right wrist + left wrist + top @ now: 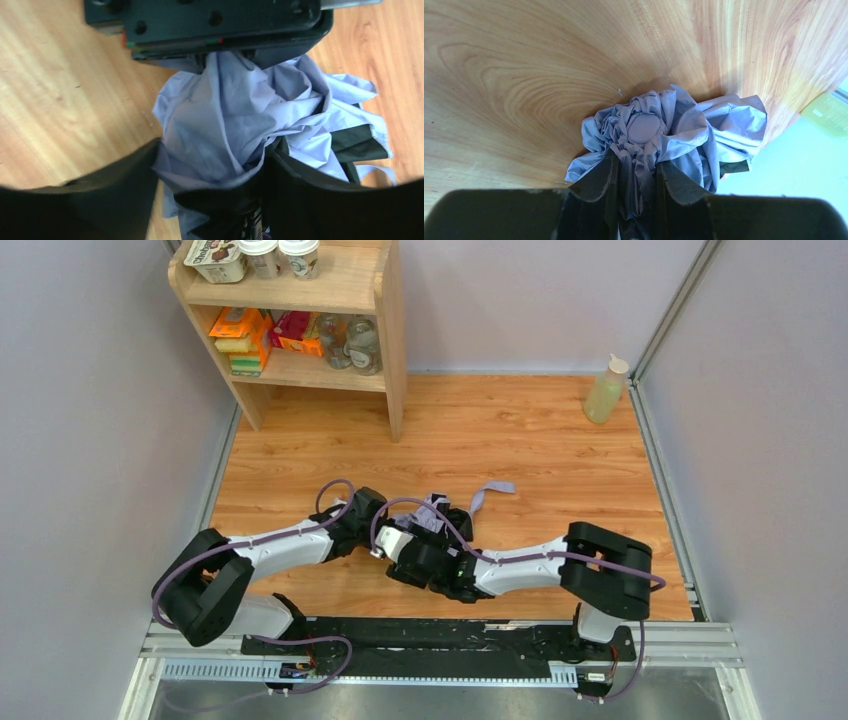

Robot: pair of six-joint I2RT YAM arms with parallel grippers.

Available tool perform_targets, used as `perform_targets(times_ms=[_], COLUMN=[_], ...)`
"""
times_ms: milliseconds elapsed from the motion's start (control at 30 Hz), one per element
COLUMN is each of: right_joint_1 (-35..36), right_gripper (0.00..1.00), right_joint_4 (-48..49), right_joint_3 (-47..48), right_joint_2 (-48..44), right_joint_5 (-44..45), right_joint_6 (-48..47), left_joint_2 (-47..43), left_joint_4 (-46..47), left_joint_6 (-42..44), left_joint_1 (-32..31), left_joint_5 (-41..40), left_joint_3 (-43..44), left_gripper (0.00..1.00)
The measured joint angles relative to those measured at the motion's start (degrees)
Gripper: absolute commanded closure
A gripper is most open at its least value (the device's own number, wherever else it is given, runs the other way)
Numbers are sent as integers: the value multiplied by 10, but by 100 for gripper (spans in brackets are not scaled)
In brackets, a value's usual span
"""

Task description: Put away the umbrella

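Observation:
The umbrella [434,512] is collapsed, a bunch of pale lilac fabric at mid-table between both grippers, its strap [490,492] trailing to the right. My left gripper [366,508] is shut on its top end: in the left wrist view the fingers [596,172] pinch the gathered fabric just below the round lilac cap [644,127]. My right gripper [425,545] is closing on the bundle from the other end; in the right wrist view its fingers [295,180] are still open around the crumpled canopy [225,125], with the black shaft showing between them.
A wooden shelf [390,330] with boxes, jars and cups stands at the back left. A pale squeeze bottle [606,390] stands at the back right by the wall. Metal rails edge the table on both sides.

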Motion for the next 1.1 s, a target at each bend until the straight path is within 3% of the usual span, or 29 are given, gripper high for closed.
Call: perform_targets(times_ms=[133, 200, 300, 367, 433, 467, 667, 833, 933, 1100], right_joint_1=[8, 9, 5, 2, -9, -20, -170, -272, -309, -346], right_gripper=[72, 98, 100, 100, 100, 100, 100, 100, 100, 100], right_joint_4=[8, 10, 19, 43, 84, 105, 177, 206, 236, 281], right_joint_3=[13, 10, 3, -11, -35, -46, -72, -21, 13, 40], right_joint_2=[31, 31, 29, 22, 9, 2, -7, 66, 123, 189], right_joint_5=[64, 66, 57, 31, -14, -48, -286, -490, -604, -729], right_joint_6=[23, 38, 62, 71, 82, 90, 159, 236, 298, 386], left_joint_2=[-9, -17, -42, -61, -92, -112, -262, -358, -363, -283], left_joint_4=[-18, -24, -35, -50, -72, -84, -185, -205, -183, -119], left_joint_6=[-1, -1, 10, 19, 28, 33, 59, 78, 86, 88], left_joint_1=[0, 0, -1, -3, -5, -7, -1, 1, 1, 1], left_joint_5=[0, 0, -5, -16, -28, -35, -122, -166, -169, -146], left_joint_3=[2, 1, -4, -7, -14, -17, -23, -35, -45, -48], left_gripper=[100, 100, 100, 77, 33, 25, 24, 24, 23, 23])
